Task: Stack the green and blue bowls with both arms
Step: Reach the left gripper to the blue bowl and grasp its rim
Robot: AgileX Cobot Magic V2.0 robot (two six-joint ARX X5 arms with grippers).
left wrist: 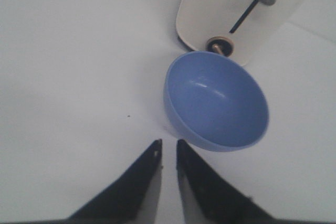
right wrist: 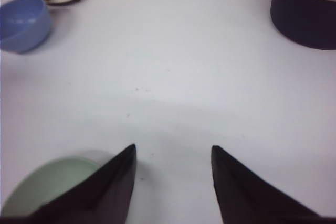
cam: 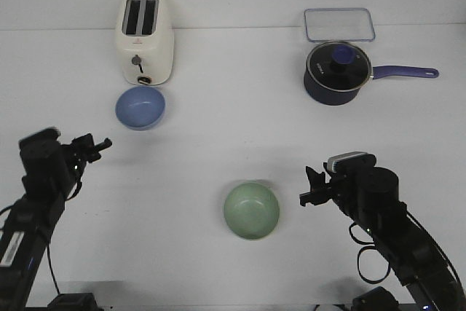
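While both grippers hang empty, the left gripper (left wrist: 168, 153) has its fingers nearly together and the right gripper (right wrist: 173, 158) has them apart. The pale periwinkle-blue round bowl (cam: 140, 107) sits far left, touching the cream toaster (cam: 145, 38); the mint-green round bowl (cam: 251, 210) lies near centre, just left of the right gripper. Spread the left fingers first, then pinch the blue rim on the side away from the toaster.

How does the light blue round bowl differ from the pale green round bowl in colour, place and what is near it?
The light blue round bowl is periwinkle; the pale green round bowl is mint. The blue bowl sits farther back, on the left, directly in front of the cream toaster; the green bowl sits nearer the robot, about mid-table, on open surface. The left gripper is nearest the blue bowl, the right gripper nearest the green. Both bowls are upright, empty and look alike in size.
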